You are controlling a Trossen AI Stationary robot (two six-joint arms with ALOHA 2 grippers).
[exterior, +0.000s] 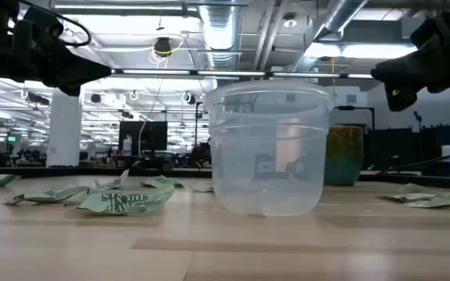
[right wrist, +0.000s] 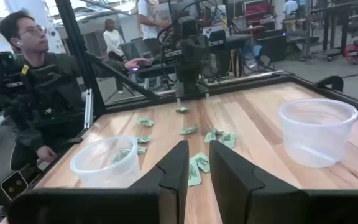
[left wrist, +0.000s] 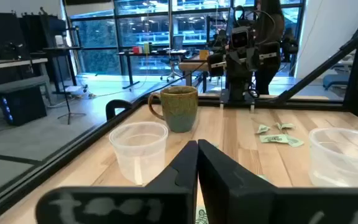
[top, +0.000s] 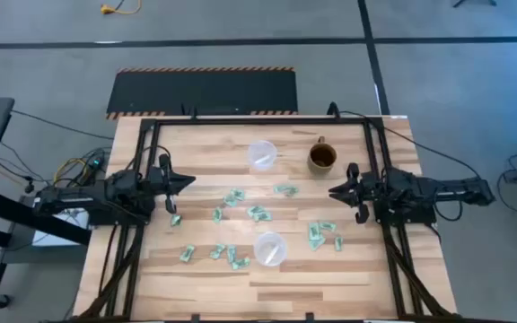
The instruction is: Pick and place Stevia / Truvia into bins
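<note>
Left gripper (top: pixel 187 181) hangs above the table's left edge, fingers pressed together, holding nothing. Right gripper (top: pixel 334 191) hangs over the right edge, facing it across the boards, fingers a narrow slot apart (seen best from its own wrist camera), also holding nothing.

Wooden table (top: pixel 205 148), pale planks inside a dark frame. Brown mug (top: pixel 321 157) at the far side, right of centre. Two clear bins: far bin (top: pixel 262 154) just left of the mug, near bin (top: pixel 270 248) toward the front edge. Neither shows a packet inside from above.

Sweetener packets (top: pixel 257 213) lie scattered flat on the wood between the bins, more in a cluster (top: pixel 232 257) left of the near bin, another bunch (top: pixel 319 235) on its right. One stray packet (top: pixel 175 219) lies just below the left gripper.

Person (right wrist: pixel 39 74) in dark clothing is beyond the near side of the table, toward the left corner.
</note>
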